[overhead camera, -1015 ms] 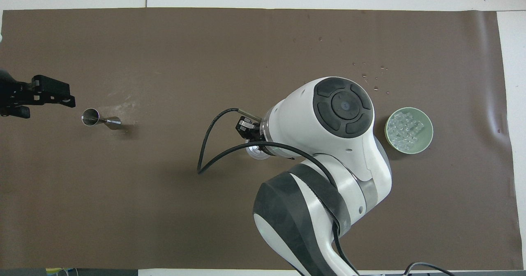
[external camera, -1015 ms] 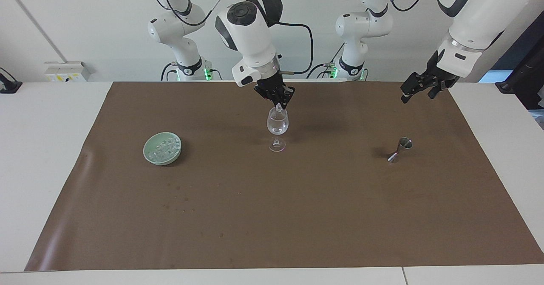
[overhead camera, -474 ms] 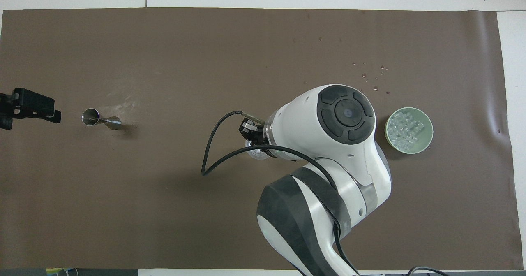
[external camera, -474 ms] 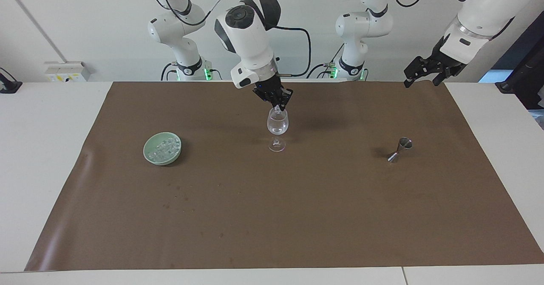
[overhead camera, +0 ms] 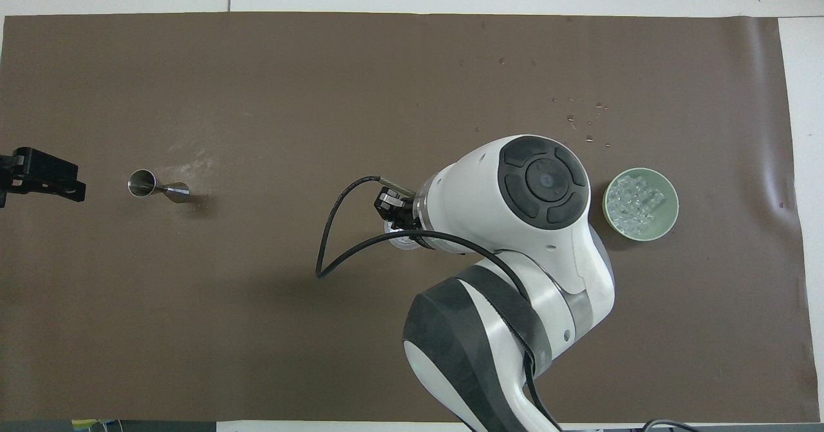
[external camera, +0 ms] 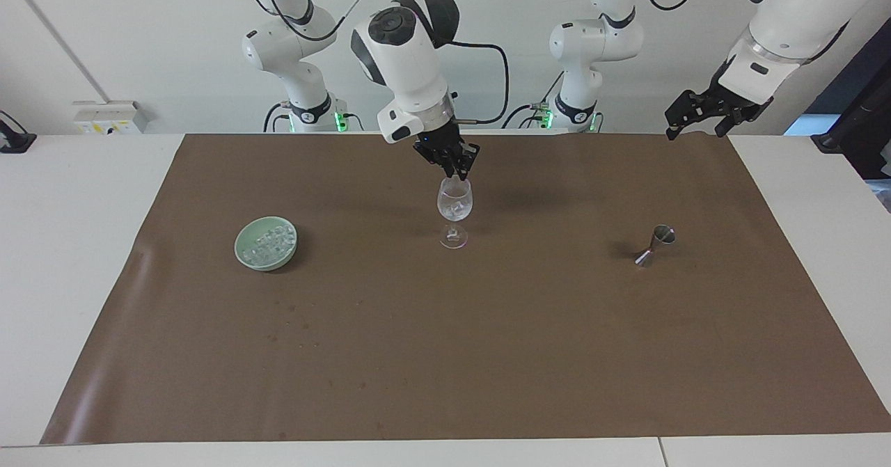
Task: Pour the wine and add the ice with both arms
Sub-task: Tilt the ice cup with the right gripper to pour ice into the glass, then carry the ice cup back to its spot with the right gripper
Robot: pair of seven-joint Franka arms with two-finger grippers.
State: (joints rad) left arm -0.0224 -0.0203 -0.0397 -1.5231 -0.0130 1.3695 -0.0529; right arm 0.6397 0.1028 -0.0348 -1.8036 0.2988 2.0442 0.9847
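Ice (external camera: 455, 209) in glass (external camera: 454, 206) just under right gripper (external camera: 456, 173) (grip state unclear).

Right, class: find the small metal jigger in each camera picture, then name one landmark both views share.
Facing view: the jigger stands upright on the brown mat, toward the left arm's end of the table.
Overhead view: the jigger stands at that same end, its open cup facing up.
Shared landmark: the green bowl of ice at the right arm's end.
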